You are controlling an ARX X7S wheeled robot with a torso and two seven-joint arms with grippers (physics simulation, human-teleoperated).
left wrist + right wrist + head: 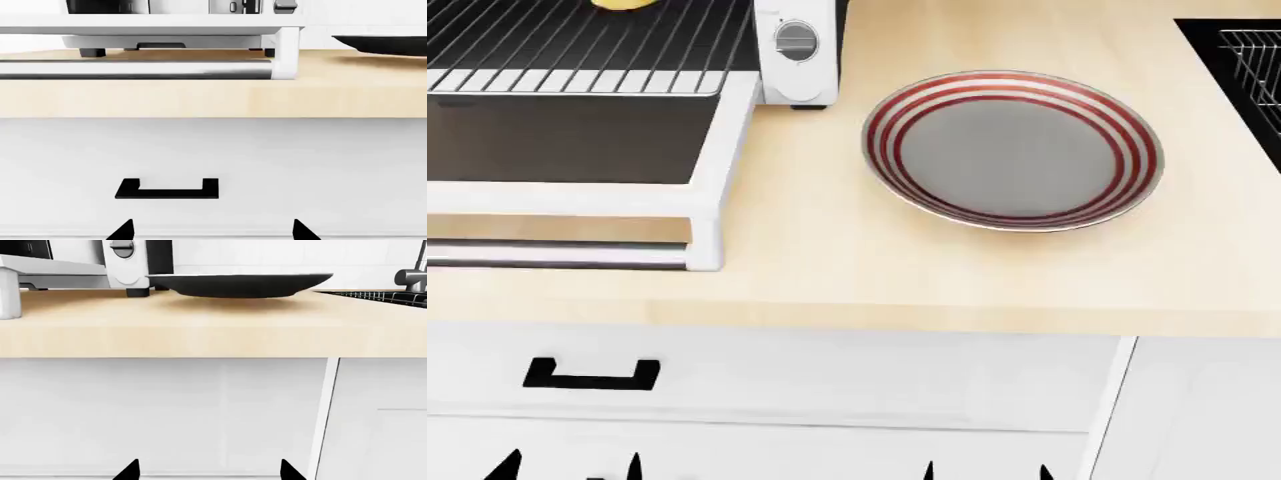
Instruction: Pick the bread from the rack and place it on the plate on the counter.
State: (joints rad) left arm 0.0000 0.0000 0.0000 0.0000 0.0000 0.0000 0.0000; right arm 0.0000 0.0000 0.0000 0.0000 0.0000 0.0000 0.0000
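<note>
Surface [868, 270] is pale wood-grain, white cabinet fronts [827, 390] below, one with a black drawer handle [591, 375]. Toaster oven [798, 50] sits at the surface's left, white body with a knob, its door [574, 195] dropped open and flat over the surface, steel bar handle along its front edge. Rack [574, 45] of thin silver bars is slid out of the oven mouth above the door. Far right in head view: dark sink [1234, 70] with a black wire basket; the right wrist view also catches a faucet base [413, 277] there.

Plate [1012, 150], grey with red and white rings, sits on the surface just right of the oven, clear of it. Seen edge-on in the right wrist view as a dark disc.

Bread [623, 4]: only a golden sliver shows at the top edge of head view, lying on the rack toward the back. Rest is cut off.

Left tool [567, 467] and right tool [985, 470]: only black fingertips show at the bottom of the head view, down in front of the cabinet fronts, below surface level. On each, the tips stand apart with nothing between them. Bread is well apart from both, up and back; the left tool is on its side, the right tool roughly below the plate.
</note>
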